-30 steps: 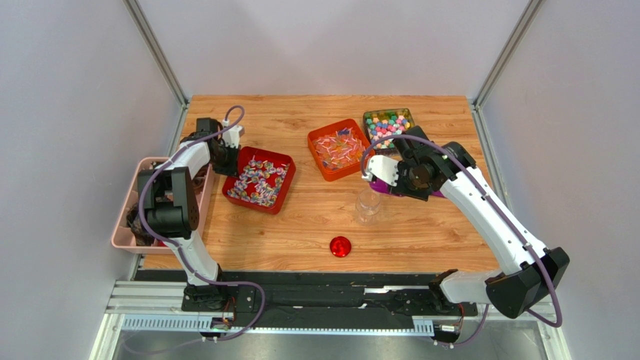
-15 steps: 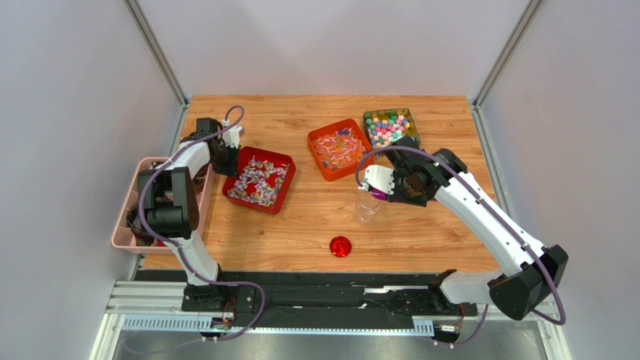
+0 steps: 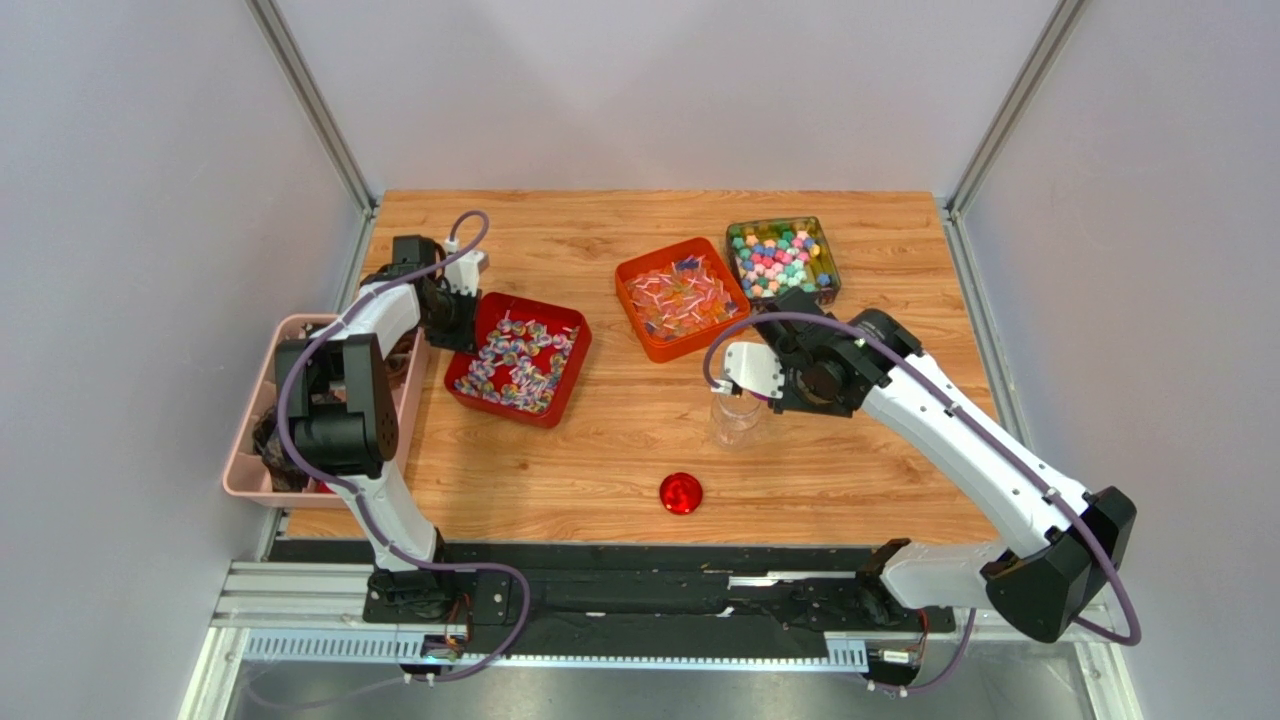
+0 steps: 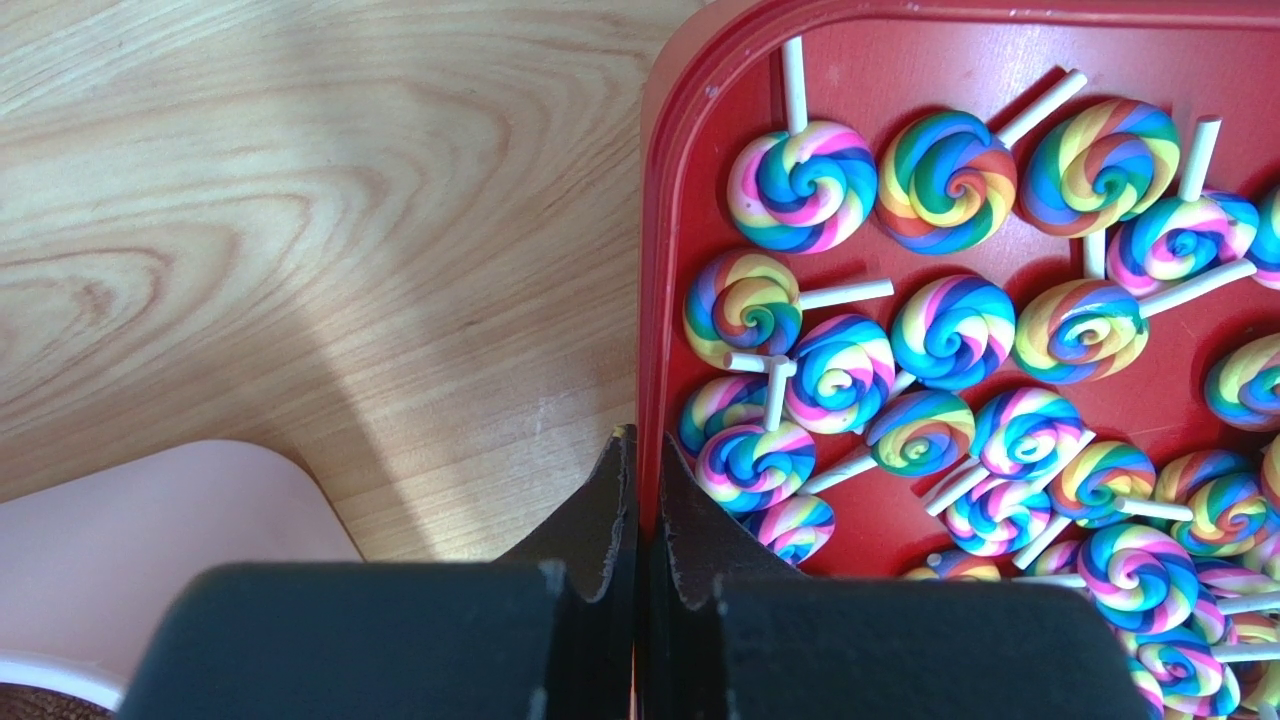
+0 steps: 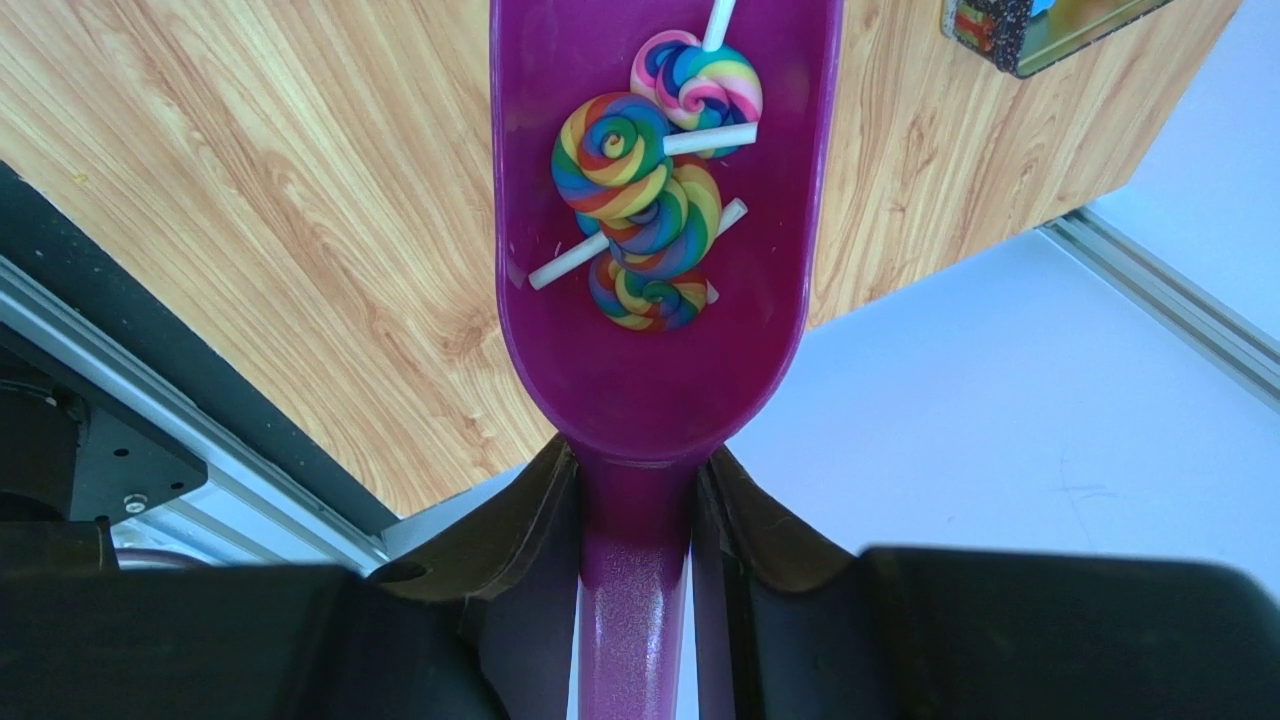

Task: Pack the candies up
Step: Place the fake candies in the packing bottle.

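- Right hand (image 5: pixel 634 462) clamped on the purple scoop (image 5: pixel 661 375) handle; scoop runs straight ahead.
- Swirl candies (image 5: pixel 639 195) in its bowl, sticks mostly slanting crosswise.
- Left hand (image 4: pixel 640 465), fingers together, pinches the red tray (image 4: pixel 657 225) rim; more candies ahead-right, sticks every way.

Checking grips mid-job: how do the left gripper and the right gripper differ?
The left gripper pinches the thin rim of the red square plastic tray; the right gripper clamps the thicker handle of the purple plastic scoop. The left's tray holds many rainbow swirl lollipops; the right's scoop carries only a few. Both are shut on something.
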